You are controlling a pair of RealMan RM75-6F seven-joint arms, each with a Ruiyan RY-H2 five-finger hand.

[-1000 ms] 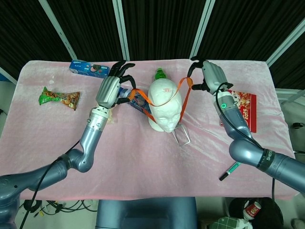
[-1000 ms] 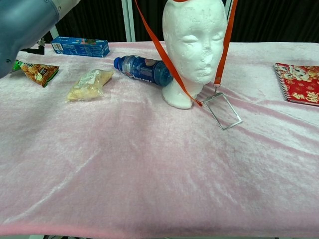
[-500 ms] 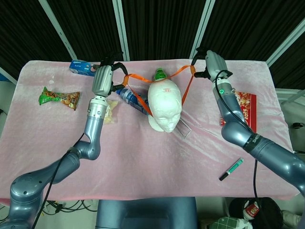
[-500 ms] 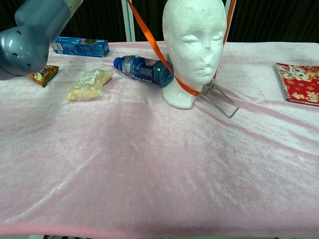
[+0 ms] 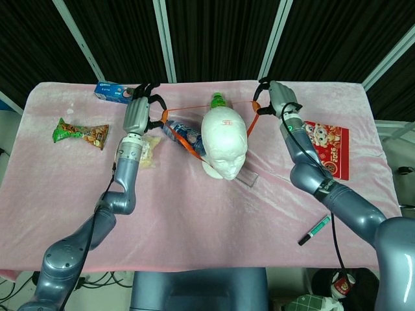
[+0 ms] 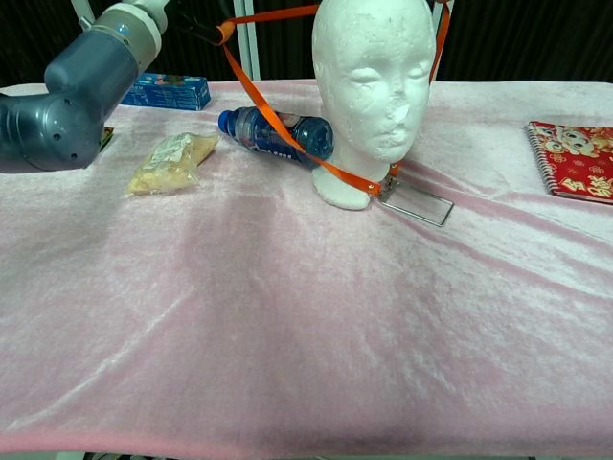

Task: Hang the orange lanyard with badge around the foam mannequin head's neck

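The white foam mannequin head (image 5: 225, 139) stands upright mid-table, facing me. The orange lanyard (image 6: 278, 120) loops around it: the strap runs level behind the head and slants down both sides to meet at the front of the neck base. Its clear badge (image 6: 418, 202) lies flat on the cloth just right of the base. My left hand (image 5: 139, 111) holds the strap to the left of the head, fingers curled on it. My right hand (image 5: 275, 100) pinches the strap at the head's upper right. In the chest view only my left arm (image 6: 86, 81) shows.
A blue water bottle (image 6: 278, 134) lies behind the mannequin, to my left, under the strap. A pale snack bag (image 6: 172, 161), a blue box (image 5: 113, 92) and a green snack packet (image 5: 81, 134) lie left. A red notebook (image 5: 327, 149) and a green pen (image 5: 316, 228) lie right.
Both hands carried the strap back over the top of the head and lowered it behind. The loop dropped lower and the badge, which had been hanging tilted, now lies flat.
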